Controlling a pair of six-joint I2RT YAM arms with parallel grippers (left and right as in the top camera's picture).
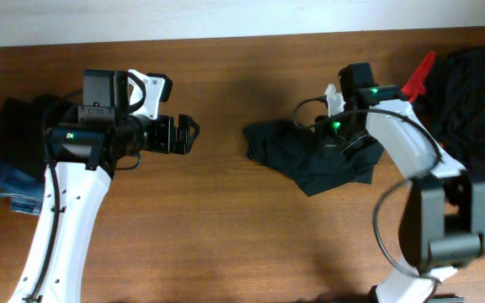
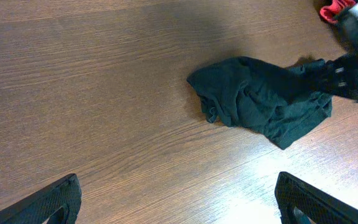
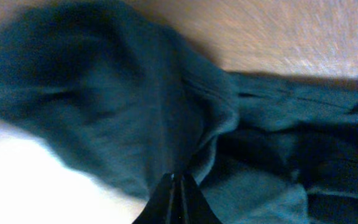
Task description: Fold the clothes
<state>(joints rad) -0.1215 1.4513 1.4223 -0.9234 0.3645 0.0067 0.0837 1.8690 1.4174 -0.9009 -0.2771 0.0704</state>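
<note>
The dark teal-black T-shirt (image 1: 306,157) lies crumpled on the wooden table, right of centre. It also shows in the left wrist view (image 2: 260,102) and fills the right wrist view (image 3: 117,106). My right gripper (image 1: 333,141) is down at the shirt's right side. Its fingers (image 3: 178,182) are pressed together with a fold of the cloth pinched at their tips. My left gripper (image 1: 190,135) is open and empty above bare wood, well left of the shirt, and its fingers (image 2: 182,205) stand wide apart. No logo shows.
A pile of dark clothes (image 1: 474,101) lies at the back right, with a red object (image 1: 419,77) beside it. A dark garment (image 1: 19,135) and blue jeans (image 1: 15,189) lie at the left edge under the left arm.
</note>
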